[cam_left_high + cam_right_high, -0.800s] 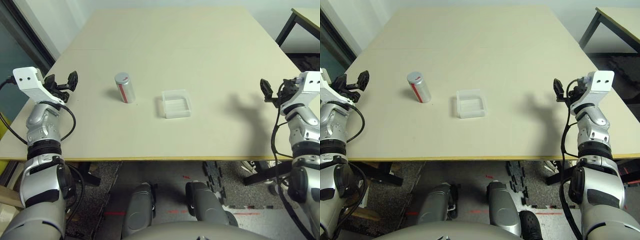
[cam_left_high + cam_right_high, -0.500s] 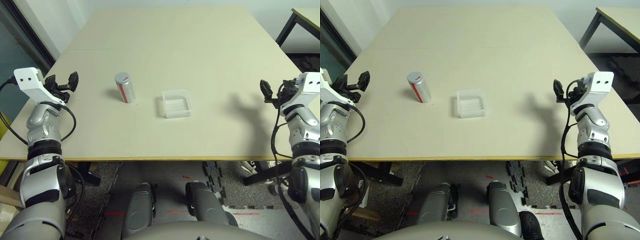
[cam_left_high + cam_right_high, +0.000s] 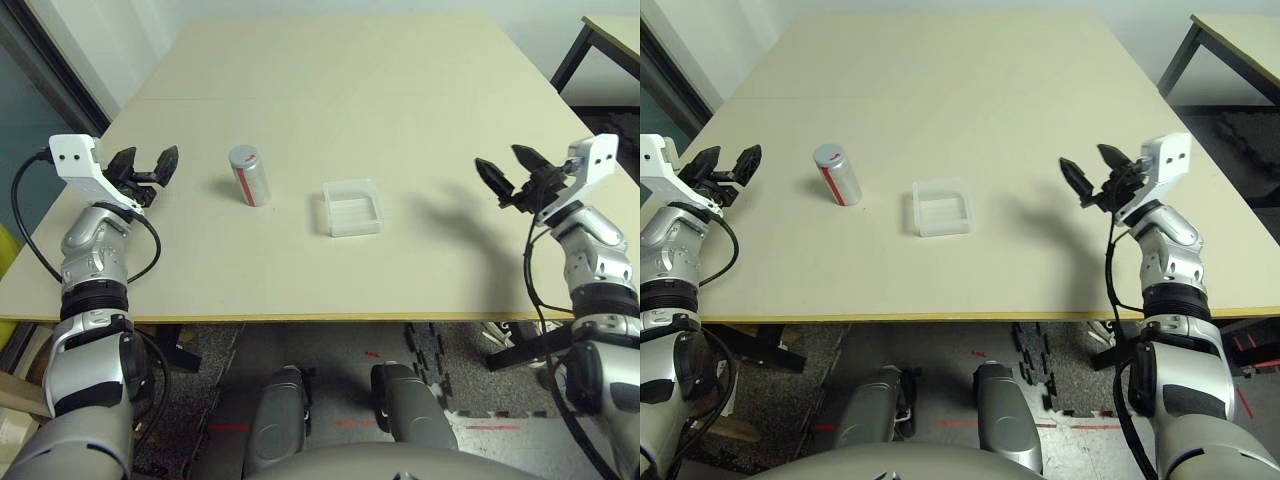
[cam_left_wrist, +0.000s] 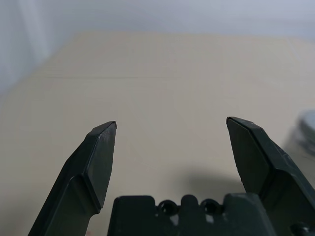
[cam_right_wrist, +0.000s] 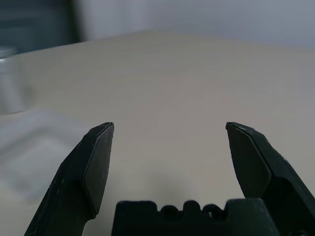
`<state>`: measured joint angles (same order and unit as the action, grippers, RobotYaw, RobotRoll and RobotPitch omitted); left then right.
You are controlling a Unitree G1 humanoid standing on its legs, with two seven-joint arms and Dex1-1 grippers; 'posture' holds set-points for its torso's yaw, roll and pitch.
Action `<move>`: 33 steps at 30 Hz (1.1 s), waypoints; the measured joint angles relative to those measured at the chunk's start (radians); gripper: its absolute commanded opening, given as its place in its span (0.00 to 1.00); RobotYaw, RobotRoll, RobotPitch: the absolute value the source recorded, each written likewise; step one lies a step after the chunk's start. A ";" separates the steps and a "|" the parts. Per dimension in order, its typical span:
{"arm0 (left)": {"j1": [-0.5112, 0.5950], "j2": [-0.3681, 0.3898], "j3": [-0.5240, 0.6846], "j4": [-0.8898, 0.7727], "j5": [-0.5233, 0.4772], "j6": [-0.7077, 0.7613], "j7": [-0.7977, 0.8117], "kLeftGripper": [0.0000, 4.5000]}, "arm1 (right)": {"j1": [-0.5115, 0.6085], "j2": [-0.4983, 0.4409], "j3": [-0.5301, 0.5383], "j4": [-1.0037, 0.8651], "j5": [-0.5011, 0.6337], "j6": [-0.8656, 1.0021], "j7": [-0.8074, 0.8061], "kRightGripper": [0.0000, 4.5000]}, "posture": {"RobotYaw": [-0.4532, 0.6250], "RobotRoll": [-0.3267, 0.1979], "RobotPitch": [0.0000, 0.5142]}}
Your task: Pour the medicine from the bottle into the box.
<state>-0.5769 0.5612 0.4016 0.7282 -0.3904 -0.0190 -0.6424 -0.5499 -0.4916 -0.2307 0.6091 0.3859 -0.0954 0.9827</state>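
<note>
The bottle (image 3: 249,175), silver-grey with a red stripe and a grey cap, stands upright on the table's left half. To its right lies the box (image 3: 352,208), a shallow clear tray. No medicine shows. My left gripper (image 3: 148,158) hovers open just left of the bottle, pointing forward past it; the bottle (image 4: 305,132) sits at the edge of its wrist view. My right gripper (image 3: 503,162) is open over the table's right side, well right of the box. Its wrist view has the box (image 5: 34,157) and the bottle (image 5: 10,78) blurred beyond its fingers.
The beige table (image 3: 330,70) stretches far back with bare room behind the bottle and box. A second table (image 3: 612,35) with a dark leg stands at the far right. The near table edge runs just in front of both forearms.
Both grippers have swung inward over the table: the left one toward the bottle, the right one toward the box. Bottle and box have not moved.
</note>
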 measured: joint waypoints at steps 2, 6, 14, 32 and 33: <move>0.016 -0.006 -0.005 -0.041 -0.004 0.024 -0.005 1.00 | 0.015 0.001 0.028 -0.052 0.012 0.033 0.051 1.00 | 0.28 0.62 0.20; 0.052 -0.015 -0.013 -0.139 -0.023 0.070 -0.014 1.00 | 0.040 0.002 0.083 -0.143 0.032 0.095 0.147 1.00 | 0.29 0.62 0.19; 0.159 -0.039 -0.031 -0.294 -0.060 0.144 -0.069 1.00 | 0.075 0.001 0.177 -0.238 0.025 0.120 0.247 1.00 | 0.29 0.62 0.19; 0.229 -0.188 -0.148 -0.363 0.008 0.088 -0.007 1.00 | 0.098 0.018 0.230 -0.259 0.006 0.122 0.258 1.00 | 0.27 0.62 0.20; 0.222 -0.194 -0.151 -0.351 0.017 0.074 0.002 1.00 | 0.099 0.020 0.232 -0.262 0.006 0.123 0.258 1.00 | 0.26 0.62 0.20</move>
<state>-0.3550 0.3676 0.2509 0.3776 -0.3735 0.0548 -0.6407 -0.4513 -0.4711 0.0011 0.3473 0.3920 0.0277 1.2411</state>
